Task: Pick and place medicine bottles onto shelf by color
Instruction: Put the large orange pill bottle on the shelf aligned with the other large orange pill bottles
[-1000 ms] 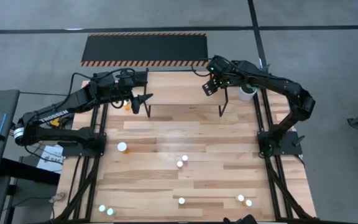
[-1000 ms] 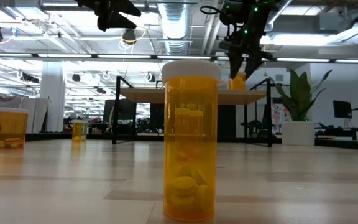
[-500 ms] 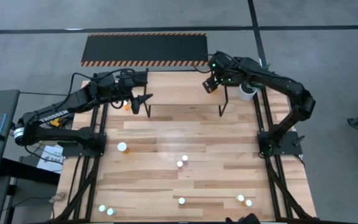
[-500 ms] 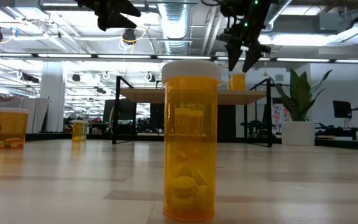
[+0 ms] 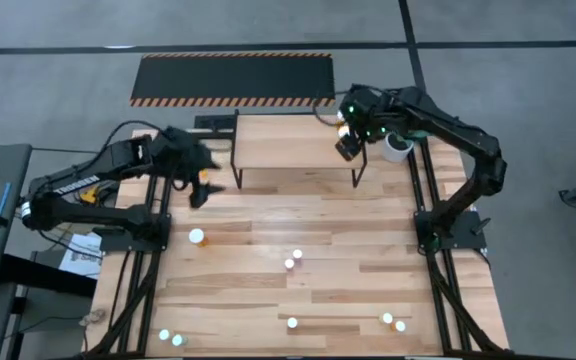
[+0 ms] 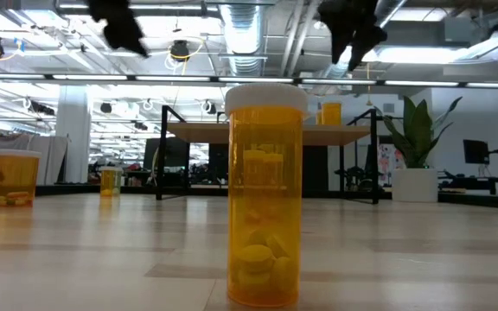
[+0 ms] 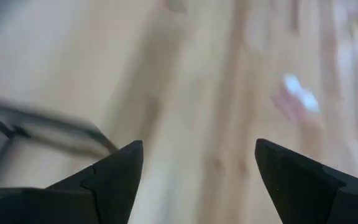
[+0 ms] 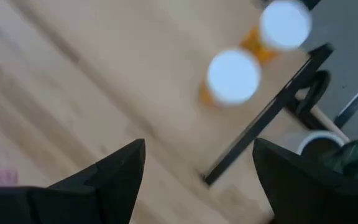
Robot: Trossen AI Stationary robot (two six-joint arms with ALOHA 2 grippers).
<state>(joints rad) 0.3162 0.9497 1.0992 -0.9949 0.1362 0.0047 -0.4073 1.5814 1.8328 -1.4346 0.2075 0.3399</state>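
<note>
The shelf [image 5: 293, 142] stands at the table's far middle. Two orange medicine bottles with white caps [image 8: 233, 74] [image 8: 284, 23] stand on its top near the right end; one shows in the low view [image 6: 329, 113]. My right gripper [image 5: 349, 148] [image 8: 197, 143] hangs open and empty above that end, clear of the bottles. My left gripper [image 5: 196, 188] [image 7: 197, 146] is open and empty above the table, left of the shelf. Several more white-capped bottles stand upright on the table, among them one at the left [image 5: 197, 237], a pair in the middle [image 5: 293, 259] and one close in the low view [image 6: 264, 199].
A white pot with a green plant [image 5: 398, 148] [image 6: 416, 164] stands just right of the shelf, beside my right arm. More bottles stand along the near edge [image 5: 171, 338] [image 5: 393, 322]. A black mat with striped edges [image 5: 233, 75] lies beyond the table's far edge.
My right gripper has risen from the bottle on the shelf's right end, which stays standing there. My left gripper has swung away from the shelf's left end, toward the table's left and near edges.
</note>
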